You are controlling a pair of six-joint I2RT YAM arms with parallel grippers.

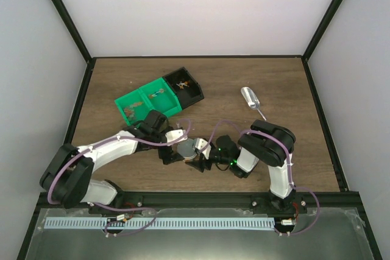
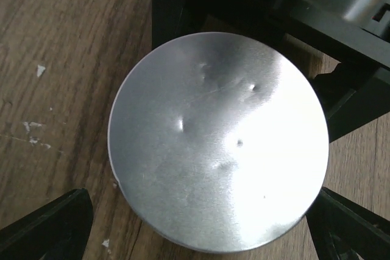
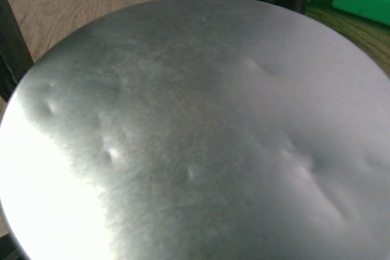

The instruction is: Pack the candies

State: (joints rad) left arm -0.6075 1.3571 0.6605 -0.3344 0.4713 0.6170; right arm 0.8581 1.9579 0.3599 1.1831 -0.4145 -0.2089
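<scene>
Dark wood-grain table (image 1: 286, 89), plain white walls (image 1: 195, 4), black frame posts (image 1: 64, 13), soft even light

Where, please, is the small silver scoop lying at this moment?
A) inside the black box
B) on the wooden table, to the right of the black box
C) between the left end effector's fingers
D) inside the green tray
B: the top view shows the silver scoop lying on the wooden table, apart to the right of the black box.

The round lid (image 1: 186, 148) sits near the table's (image 1: 274, 77) front edge, between the left gripper (image 1: 172, 150) and the right gripper (image 1: 204, 161). Behind it, a tray (image 1: 146, 103) holding candies (image 1: 129, 112) touches a box (image 1: 186, 85) on its right. A scoop (image 1: 251, 100) lies further right.
</scene>
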